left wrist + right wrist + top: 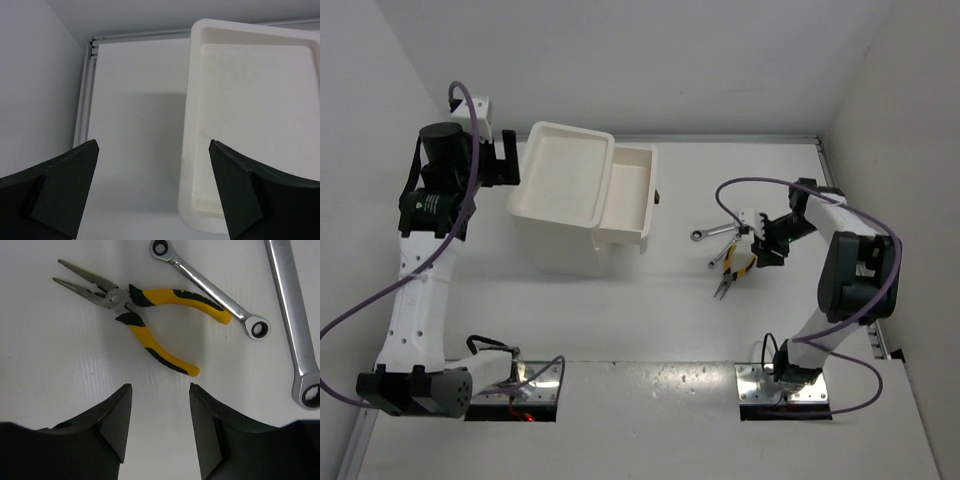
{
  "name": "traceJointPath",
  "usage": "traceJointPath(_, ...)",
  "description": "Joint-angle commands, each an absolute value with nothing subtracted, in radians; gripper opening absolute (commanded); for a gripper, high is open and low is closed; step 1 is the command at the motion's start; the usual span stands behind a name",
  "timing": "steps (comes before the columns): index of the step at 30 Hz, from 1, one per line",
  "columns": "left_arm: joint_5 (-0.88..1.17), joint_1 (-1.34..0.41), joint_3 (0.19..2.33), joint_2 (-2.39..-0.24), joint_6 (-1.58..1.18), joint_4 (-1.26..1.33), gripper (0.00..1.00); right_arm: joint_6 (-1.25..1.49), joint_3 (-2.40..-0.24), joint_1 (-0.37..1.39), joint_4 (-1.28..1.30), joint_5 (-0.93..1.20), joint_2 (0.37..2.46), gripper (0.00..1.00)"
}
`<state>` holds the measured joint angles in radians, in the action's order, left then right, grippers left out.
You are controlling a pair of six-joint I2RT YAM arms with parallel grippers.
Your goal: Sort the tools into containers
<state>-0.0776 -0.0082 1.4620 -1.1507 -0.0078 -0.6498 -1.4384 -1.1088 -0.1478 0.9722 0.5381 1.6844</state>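
Progress: none that shows. Top tray [532,170] of the white box unit [555,258] holds nothing; one drawer [620,240] stands pulled out toward the right arm and looks bare too.

Tools all on the desk [670,320], well apart from the box: yellow-handled needle-nose pliers [131,319], a ratchet wrench [210,288] lying against the tip of one pliers handle, and a second wrench [292,325] beside. No screwdrivers seen.

Right gripper [160,405] hovers above the pliers' handle ends, jaws parted, grasping nothing. Left gripper [153,150] sits by the tray's left rim, jaws spread wide, released.

In the way: the touching wrench may shift when the pliers are lifted.
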Motion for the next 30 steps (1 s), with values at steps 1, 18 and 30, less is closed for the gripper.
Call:
traceJointPath(1, -0.067, -0.018, 1.463, -1.149, -0.002, -0.63, 0.99, -1.608, -1.161, -0.137, 1.009, 0.561, 1.732, 0.5)
traceJointPath(18, -0.048, -0.009, 1.433, -1.19, -0.002, -0.609, 0.99, -1.827, -1.215, -0.038, 0.937, 0.614, 1.782, 0.43)
traceJointPath(30, -0.029, 0.02, 1.442, -1.2, -0.002, -0.618, 0.99, -2.135, -1.077, 0.044, 0.928, 0.477, 1.752, 0.42)
